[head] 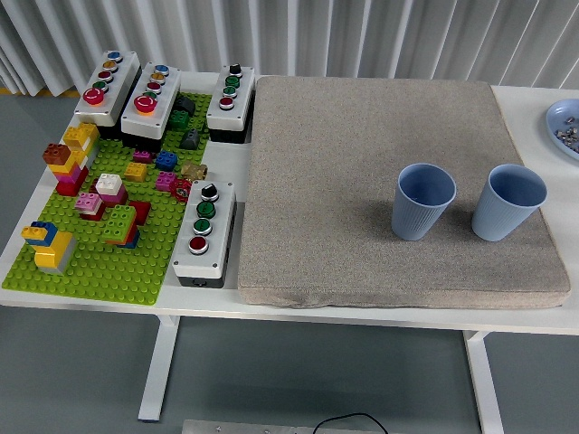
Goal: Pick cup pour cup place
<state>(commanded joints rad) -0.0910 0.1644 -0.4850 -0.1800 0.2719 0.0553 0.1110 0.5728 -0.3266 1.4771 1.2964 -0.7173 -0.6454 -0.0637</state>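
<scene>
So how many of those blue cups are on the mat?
2: one cup stands upright on the grey mat right of centre, the other cup beside it near the mat's right edge.

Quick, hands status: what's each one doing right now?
Left hand: not in view, state unknown.
Right hand: not in view, state unknown.
Both blue cups stand upright on the mat, untouched.

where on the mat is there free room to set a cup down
The grey mat is bare left of and behind the two blue cups. Its near right corner is taken by them. The green brick plate and button boxes are crowded.
</scene>
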